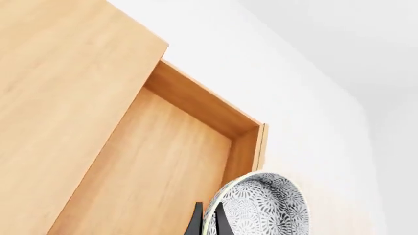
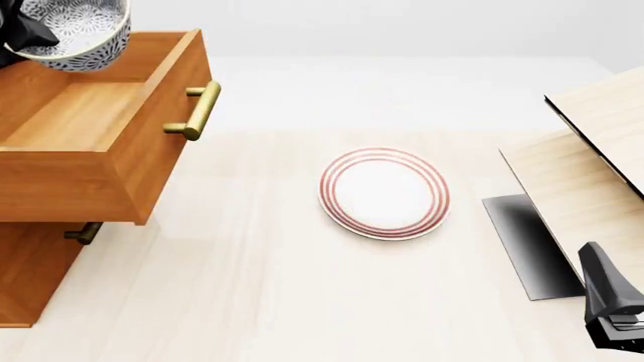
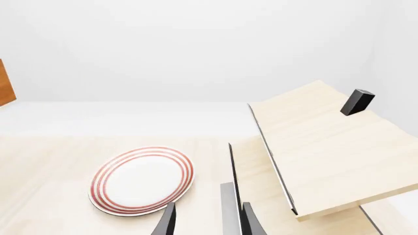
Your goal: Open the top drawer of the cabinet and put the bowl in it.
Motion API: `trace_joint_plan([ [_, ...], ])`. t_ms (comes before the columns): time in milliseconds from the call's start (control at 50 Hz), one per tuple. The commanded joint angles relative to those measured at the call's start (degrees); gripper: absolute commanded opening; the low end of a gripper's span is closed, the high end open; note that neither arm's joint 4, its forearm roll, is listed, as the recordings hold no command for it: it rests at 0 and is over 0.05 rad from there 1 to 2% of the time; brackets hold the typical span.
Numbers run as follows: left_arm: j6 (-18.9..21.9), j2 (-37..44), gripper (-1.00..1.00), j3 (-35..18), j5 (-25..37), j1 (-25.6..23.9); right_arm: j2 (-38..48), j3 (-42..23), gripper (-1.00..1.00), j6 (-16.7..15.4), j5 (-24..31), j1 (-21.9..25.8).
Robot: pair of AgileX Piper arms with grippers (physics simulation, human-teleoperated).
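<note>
The cabinet (image 2: 35, 279) stands at the table's left, and its top drawer (image 2: 90, 121) is pulled out with the brass handle (image 2: 196, 109) facing the middle. The speckled bowl (image 2: 75, 30) hangs above the drawer's back part, tilted, with my left gripper (image 2: 29, 36) shut on its rim. In the left wrist view the fingers (image 1: 196, 223) pinch the rim of the bowl (image 1: 261, 208), with the bare drawer floor (image 1: 156, 166) beyond them. My right gripper (image 3: 209, 223) is open and holds nothing, low at the front right (image 2: 611, 305).
A white red-ringed plate (image 2: 384, 192) lies in the middle of the table. A pale light-wood box (image 2: 589, 173) with its lid raised stands at the right, close to the right gripper. A lower drawer's handle (image 2: 81, 232) pokes out under the open drawer.
</note>
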Motion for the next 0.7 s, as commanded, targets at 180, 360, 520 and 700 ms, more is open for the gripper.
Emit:
trace_joint_plan([
  [180, 0.10, 2.37, -1.00, -0.24, -1.50, 3.88, 0.08, 0.40, 1.00, 0.02, -0.44, -0.03],
  [360, -0.13, 3.80, -1.00, 0.57, -2.85, 4.82, 0.08, 0.40, 1.00, 0.02, -0.44, -0.04],
  [520, -0.40, 5.70, -1.00, 1.48, -4.80, 4.80, 0.08, 0.40, 1.00, 0.00, -0.44, -0.02],
  [700, -0.99, 6.85, -1.00, 2.41, -6.38, 5.02, 0.08, 0.40, 1.00, 0.01, -0.44, -0.02],
])
